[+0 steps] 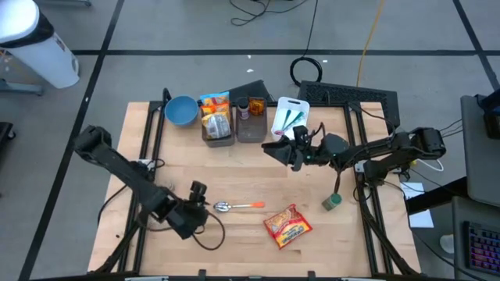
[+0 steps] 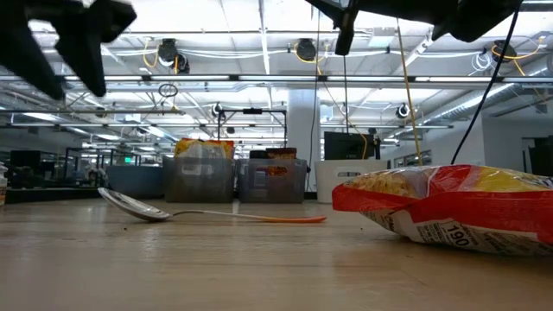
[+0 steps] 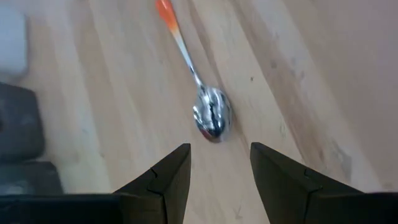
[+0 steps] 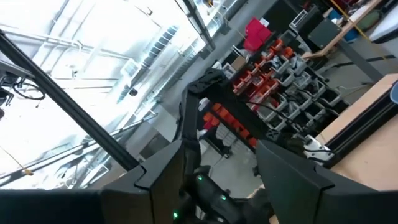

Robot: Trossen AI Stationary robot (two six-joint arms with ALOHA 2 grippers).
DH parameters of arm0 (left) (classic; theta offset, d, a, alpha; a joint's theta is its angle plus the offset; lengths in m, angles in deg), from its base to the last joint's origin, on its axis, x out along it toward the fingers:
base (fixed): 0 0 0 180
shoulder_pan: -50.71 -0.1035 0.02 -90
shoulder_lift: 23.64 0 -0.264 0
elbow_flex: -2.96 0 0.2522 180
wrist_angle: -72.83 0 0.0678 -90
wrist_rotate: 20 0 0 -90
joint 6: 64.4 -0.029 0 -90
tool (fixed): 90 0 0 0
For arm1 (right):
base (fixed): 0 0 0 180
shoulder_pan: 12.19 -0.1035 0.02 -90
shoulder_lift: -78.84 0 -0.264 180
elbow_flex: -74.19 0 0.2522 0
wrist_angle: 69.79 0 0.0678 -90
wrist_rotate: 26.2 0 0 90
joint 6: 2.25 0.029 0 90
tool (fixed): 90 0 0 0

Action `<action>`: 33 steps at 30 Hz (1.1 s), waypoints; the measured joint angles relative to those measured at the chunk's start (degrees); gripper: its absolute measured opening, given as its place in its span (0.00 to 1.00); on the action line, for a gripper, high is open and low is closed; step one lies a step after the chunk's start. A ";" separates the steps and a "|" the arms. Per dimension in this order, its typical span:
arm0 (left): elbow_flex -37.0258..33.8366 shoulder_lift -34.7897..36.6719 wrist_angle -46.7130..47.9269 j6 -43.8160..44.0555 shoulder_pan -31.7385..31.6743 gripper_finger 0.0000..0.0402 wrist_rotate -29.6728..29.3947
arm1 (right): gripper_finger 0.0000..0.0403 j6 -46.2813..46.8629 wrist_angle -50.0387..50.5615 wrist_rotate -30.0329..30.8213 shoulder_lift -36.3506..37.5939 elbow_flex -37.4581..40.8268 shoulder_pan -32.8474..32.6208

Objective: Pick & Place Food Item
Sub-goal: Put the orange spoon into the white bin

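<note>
A red and yellow food packet [image 1: 287, 225] lies flat on the wooden table, near its front edge; it also fills the right of the low view [image 2: 449, 207]. Just left of it lies a metal spoon [image 1: 241, 206] with an orange handle. My left gripper [image 1: 203, 206] hovers open, slanting down, just left of the spoon's bowl [image 3: 211, 116], which shows ahead of the fingertips [image 3: 219, 168]. My right gripper [image 1: 283, 150] is raised over the table's middle, open, tipped upward toward the ceiling [image 4: 217, 168], with nothing between its fingers.
Along the far edge stand a blue bowl [image 1: 180, 110], two clear bins [image 1: 217, 125] [image 1: 251, 123] with packets and a jar, and a white bin [image 1: 291, 115] with green items. A small green object [image 1: 333, 202] sits right of the packet. Bare wood lies between.
</note>
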 joint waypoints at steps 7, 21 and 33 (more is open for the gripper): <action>-2.06 -5.03 -0.59 2.78 -2.23 0.44 4.21 | 0.49 0.12 0.02 1.46 0.00 0.00 -0.76; -3.22 -6.52 -12.09 -6.20 -5.36 0.44 1.16 | 0.49 0.11 -0.09 2.82 0.00 0.00 -1.14; -7.43 -7.53 -17.04 -10.12 -5.86 0.44 7.26 | 0.49 1.03 -0.18 2.73 0.02 0.00 -1.14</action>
